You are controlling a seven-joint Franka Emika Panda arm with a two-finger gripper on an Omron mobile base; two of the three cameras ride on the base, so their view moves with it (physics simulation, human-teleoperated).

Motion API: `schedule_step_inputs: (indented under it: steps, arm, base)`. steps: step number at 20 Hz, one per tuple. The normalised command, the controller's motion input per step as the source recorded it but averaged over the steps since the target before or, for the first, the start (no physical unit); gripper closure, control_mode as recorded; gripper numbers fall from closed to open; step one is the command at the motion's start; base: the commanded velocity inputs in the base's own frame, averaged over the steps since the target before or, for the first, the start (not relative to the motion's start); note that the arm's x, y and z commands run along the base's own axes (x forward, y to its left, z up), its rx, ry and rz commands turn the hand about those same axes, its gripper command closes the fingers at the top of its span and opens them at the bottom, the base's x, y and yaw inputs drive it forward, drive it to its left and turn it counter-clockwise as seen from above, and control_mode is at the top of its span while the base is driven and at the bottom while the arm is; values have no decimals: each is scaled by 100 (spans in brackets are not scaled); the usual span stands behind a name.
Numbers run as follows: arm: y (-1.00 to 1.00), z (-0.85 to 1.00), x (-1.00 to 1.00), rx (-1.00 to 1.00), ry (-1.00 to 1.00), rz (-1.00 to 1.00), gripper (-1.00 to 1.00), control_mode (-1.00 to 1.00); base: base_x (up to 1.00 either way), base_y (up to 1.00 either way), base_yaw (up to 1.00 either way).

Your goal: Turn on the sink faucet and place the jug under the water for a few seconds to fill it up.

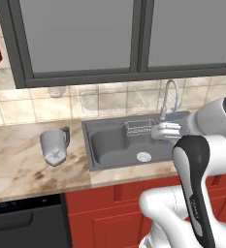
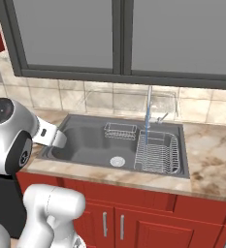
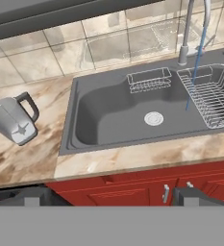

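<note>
The jug (image 1: 54, 144) (image 3: 12, 120), light grey with a dark handle turned toward the sink, stands on the marble counter left of the sink (image 1: 109, 143) (image 2: 85, 140) (image 3: 108, 110). At the sink's back right rises the chrome sink faucet (image 1: 169, 94) (image 2: 149, 104) (image 3: 185, 33). A thin blue stream of water (image 1: 173, 115) (image 2: 146, 121) (image 3: 195, 67) falls from it onto the basin floor, just left of the wire rack. My gripper (image 3: 112, 195) (image 1: 165, 131) hovers above the sink's front edge, well apart from the jug, open with nothing between its fingers.
A large wire dish rack (image 3: 212, 93) (image 2: 157, 152) fills the basin's right part, and a small wire basket (image 3: 148, 79) hangs at its back wall. Red cabinets (image 2: 134, 218) run below the counter, a black appliance front (image 1: 22, 223) sits left, and a window is above.
</note>
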Motion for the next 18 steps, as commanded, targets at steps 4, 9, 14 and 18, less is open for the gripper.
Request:
schedule_step_inputs:
  steps: [4,9,14,18]
  arm:
    - [0,0,0,0,0,0,-100,100]
    - [0,0,0,0,0,0,-100,100]
    - [0,0,0,0,0,0,-100,100]
    - [0,0,0,0,0,0,-100,100]
  base:
    - [18,0,0]
    - [0,0,0]
    - [0,0,0]
    - [0,0,0]
